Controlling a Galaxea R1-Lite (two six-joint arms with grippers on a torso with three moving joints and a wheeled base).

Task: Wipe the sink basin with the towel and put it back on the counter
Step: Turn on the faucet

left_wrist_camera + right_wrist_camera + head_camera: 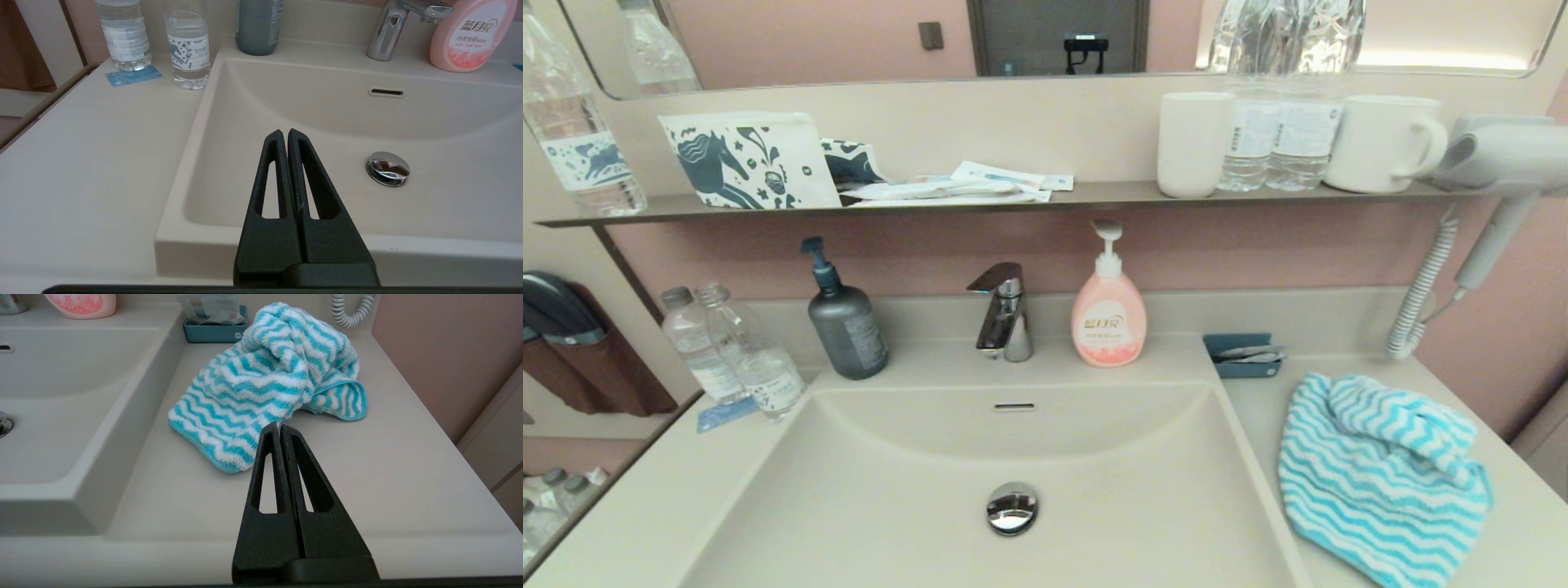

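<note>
Both arms at the near edge. Our left gripper (287,131) is clenched, holding nothing, over the basin's (890,490) near-left part. Right gripper (279,425) is clenched too, empty, over the bench (367,490), just short of the towel (1380,474). Towel sits bunched on the bench right of the basin. Drain plug (1012,507) mid-basin; faucet (1003,314) and pink soap bottle (1108,314) at the far rim.

I see a dusty-pink wall (915,245) behind a thin dark grey-brown shelf (1094,194), a wide frameless mirror (849,37) above it with a bright light strip (1437,59) glowing at its right, and brown fabric pockets (580,367) at far left.
</note>
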